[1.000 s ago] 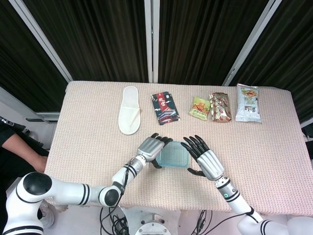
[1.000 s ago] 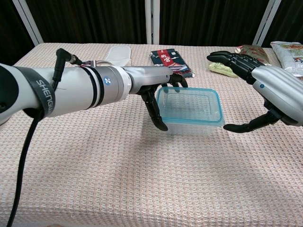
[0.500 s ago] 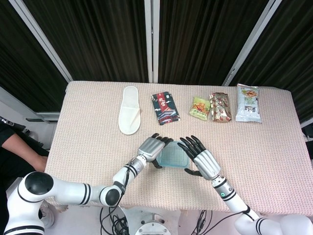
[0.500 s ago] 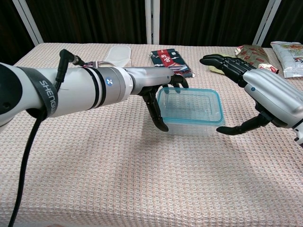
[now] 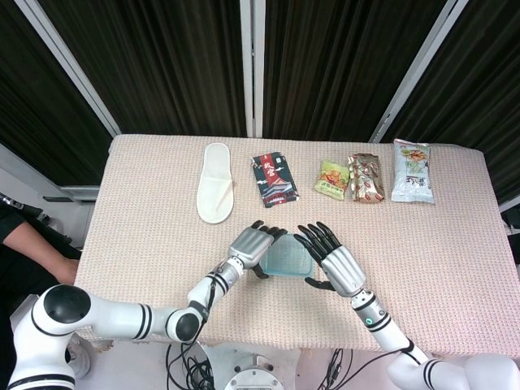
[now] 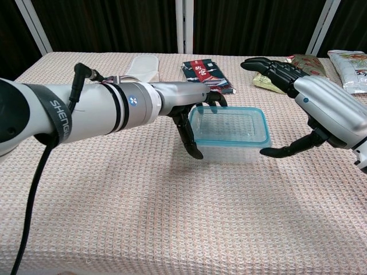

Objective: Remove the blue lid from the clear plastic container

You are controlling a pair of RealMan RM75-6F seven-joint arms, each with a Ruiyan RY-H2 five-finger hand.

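Note:
The clear plastic container (image 6: pixel 228 150) stands near the table's middle with its blue lid (image 6: pixel 230 126) seated on top; in the head view the lid (image 5: pixel 286 260) shows between both hands. My left hand (image 6: pixel 187 112) grips the container's left end, thumb down the near side and fingers over the far rim; it also shows in the head view (image 5: pixel 253 244). My right hand (image 6: pixel 322 107) hovers open at the container's right end, fingers spread above the far right corner. Its thumb tip sits just off the near right corner, and I cannot tell whether it touches. From above, the right hand (image 5: pixel 337 266) overlaps the lid's right edge.
A white slipper (image 5: pixel 215 183) lies at the back left. A dark snack packet (image 5: pixel 274 179), a green packet (image 5: pixel 332 179), a red-brown packet (image 5: pixel 366 179) and a white bag (image 5: pixel 412 171) line the back. The knitted tablecloth (image 6: pixel 143 217) covers the table.
My right hand has moved left, closing in on the container's right end, with its thumb now near the front corner. The left hand and the container have stayed put.

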